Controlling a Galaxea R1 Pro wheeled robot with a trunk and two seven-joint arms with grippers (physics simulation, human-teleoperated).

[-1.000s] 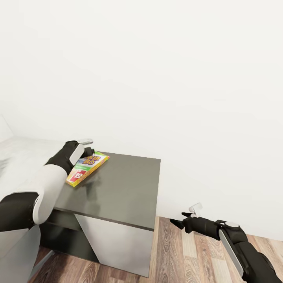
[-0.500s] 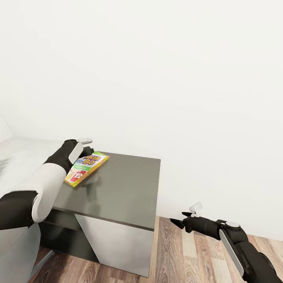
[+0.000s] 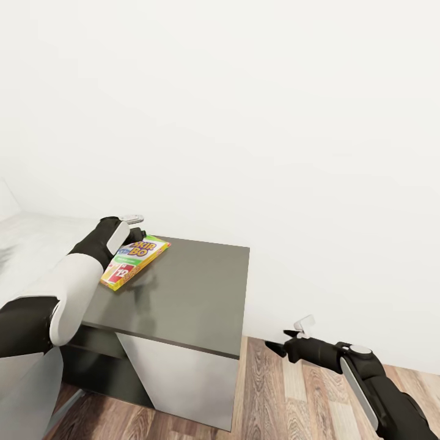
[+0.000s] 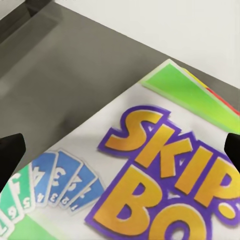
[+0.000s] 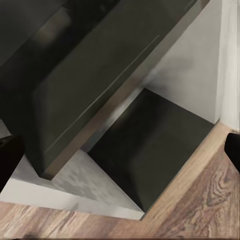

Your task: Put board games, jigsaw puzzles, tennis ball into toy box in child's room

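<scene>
A yellow-green board game [image 3: 137, 261] with big "SKIP BO" letters lies flat on the dark grey cabinet top [image 3: 195, 287] of the table, near its far left corner. My left gripper [image 3: 135, 234] hovers just over the box's far end, open. In the left wrist view the board game [image 4: 165, 175] sits close below the left gripper [image 4: 120, 150], with the fingertips spread wide at either side. My right gripper [image 3: 276, 346] hangs low to the right of the cabinet over the floor, open and holding nothing. The toy box is out of view.
A white wall stands right behind the cabinet. A pale surface [image 3: 24, 238] stretches away at the left behind my left arm. Wood-plank floor [image 3: 287, 397] lies in front and to the right. The right wrist view looks at the cabinet's dark boards and pale panels.
My left arm has drawn back very slightly over the board game. The box has stayed on the cabinet top, and the right arm has barely moved.
</scene>
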